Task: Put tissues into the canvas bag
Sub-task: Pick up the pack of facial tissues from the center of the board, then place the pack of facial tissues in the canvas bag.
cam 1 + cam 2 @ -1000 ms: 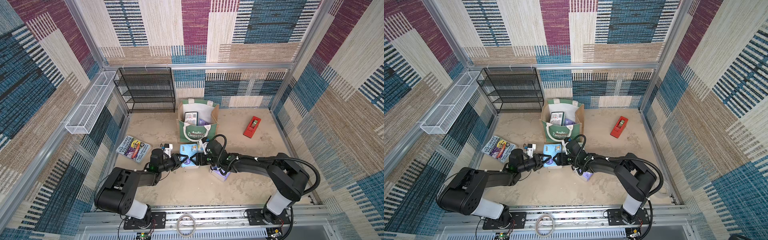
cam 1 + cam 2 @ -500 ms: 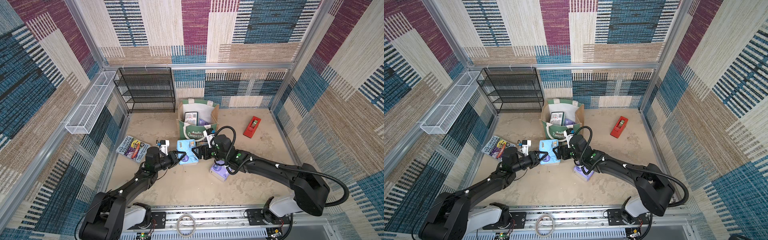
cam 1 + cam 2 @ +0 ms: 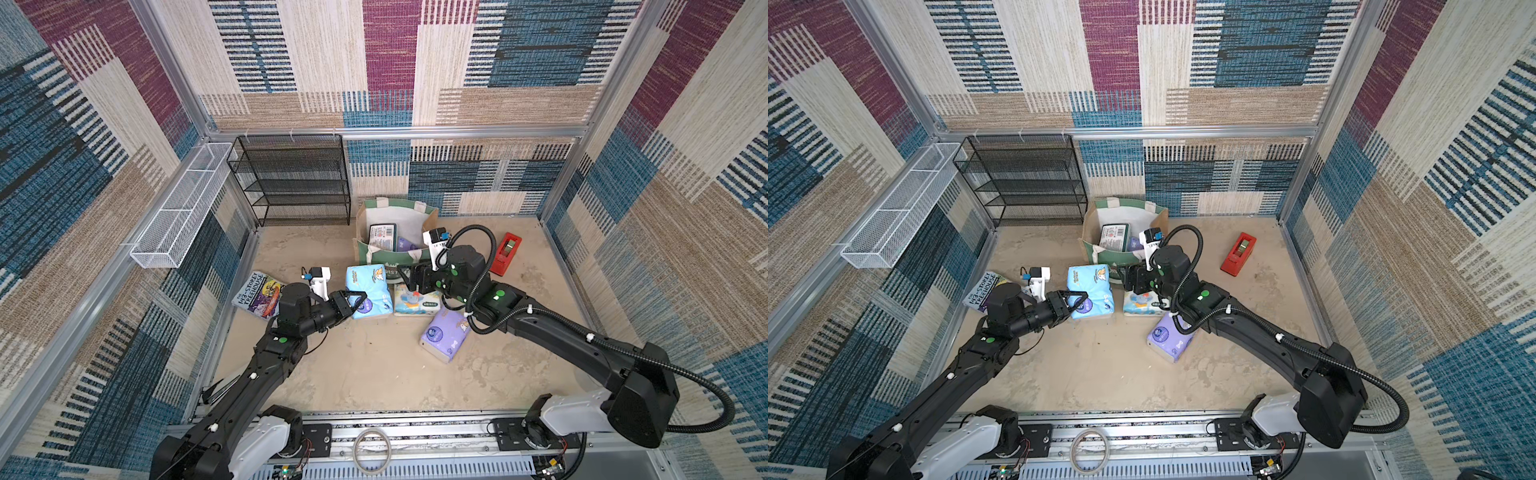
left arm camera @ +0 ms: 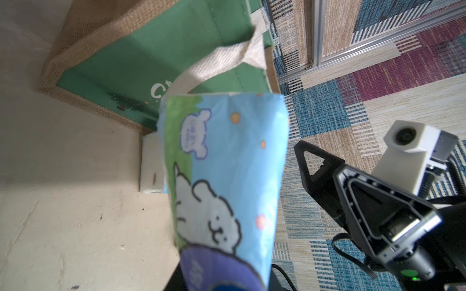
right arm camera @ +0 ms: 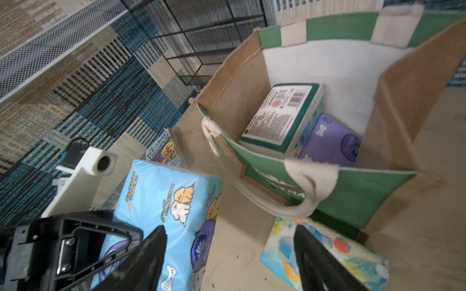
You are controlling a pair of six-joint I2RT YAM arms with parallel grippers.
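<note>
My left gripper (image 3: pixel 353 300) (image 3: pixel 1074 300) is shut on a light blue pack of tissues (image 3: pixel 369 286) (image 3: pixel 1090 286) (image 4: pixel 227 163) (image 5: pixel 164 201) and holds it just in front of the canvas bag (image 3: pixel 430 216) (image 3: pixel 1160 214) (image 4: pixel 164 50) (image 5: pixel 378 191). The bag stands open with a green-and-white pack (image 3: pixel 382 237) (image 5: pixel 282 118) and a lilac pack (image 5: pixel 332 141) inside. My right gripper (image 3: pixel 409 278) (image 3: pixel 1131 282) (image 5: pixel 232 257) is open and holds nothing, above a white elephant pack (image 3: pixel 415 302) (image 3: pixel 1142 304) (image 5: pixel 353 254). Another lilac pack (image 3: pixel 442 336) (image 3: pixel 1169 338) lies on the floor under my right arm.
A purple book (image 3: pixel 259 295) lies to the left of my left wrist. A red oblong object (image 3: pixel 505 253) sits to the right of the bag. A black mesh shelf (image 3: pixel 295 178) stands at the back left, with a white wire basket (image 3: pixel 178 208) on the left wall.
My left arm has stretched out and carried the light blue pack a little toward the bag. My right gripper has drawn away from that pack, toward the bag's front.
</note>
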